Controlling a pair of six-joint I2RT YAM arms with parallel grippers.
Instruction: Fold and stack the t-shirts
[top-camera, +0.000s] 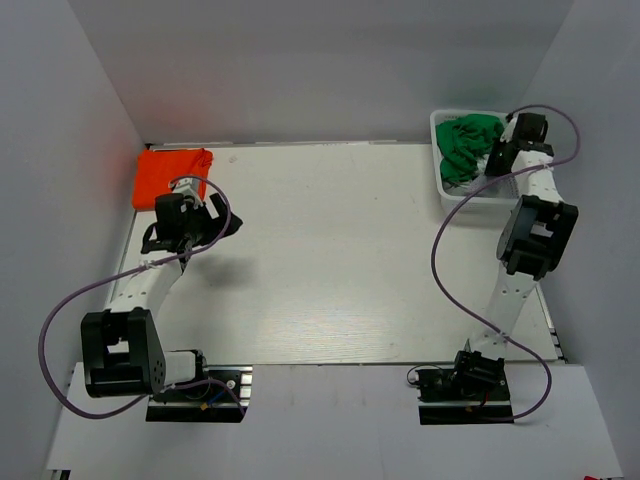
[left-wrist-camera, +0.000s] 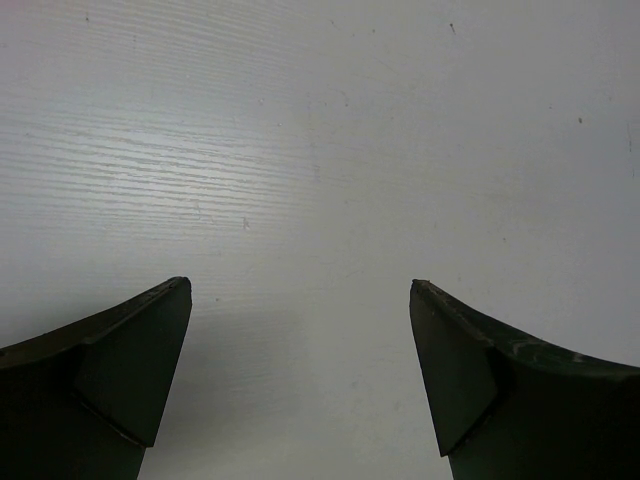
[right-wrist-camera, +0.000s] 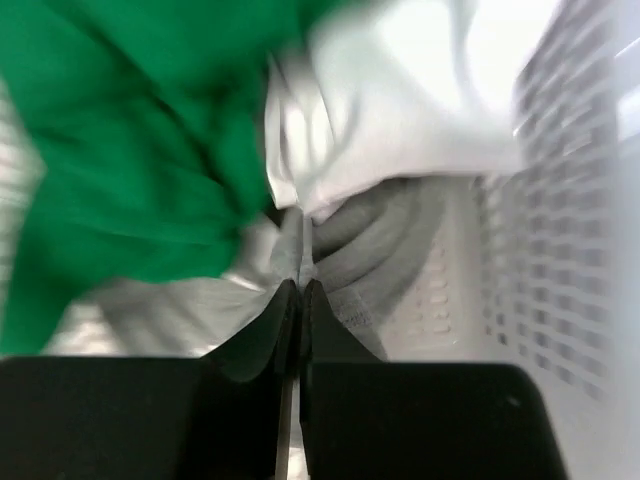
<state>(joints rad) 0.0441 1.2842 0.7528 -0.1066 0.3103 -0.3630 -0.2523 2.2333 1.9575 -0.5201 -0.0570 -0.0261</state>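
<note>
One orange t-shirt (top-camera: 172, 175) lies folded at 10 o'clock on the table (top-camera: 330, 250), likely the stack's base. Green t-shirt (top-camera: 468, 145) is heaped with pale grey cloth (right-wrist-camera: 150, 310) in the mesh basket (top-camera: 478, 201) at 1 o'clock. Right gripper (right-wrist-camera: 300, 290) is down in the basket, jaws pinched together on a fold of that pale cloth, probably to pull it out. Left gripper (left-wrist-camera: 300, 285) hangs spread wide over the table near the orange shirt, holding nothing, likely waiting for a corner.

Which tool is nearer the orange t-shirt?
Left. The left tool hangs open over the table beside the orange t-shirt; the right tool is far across, in the basket, shut on pale cloth.
</note>
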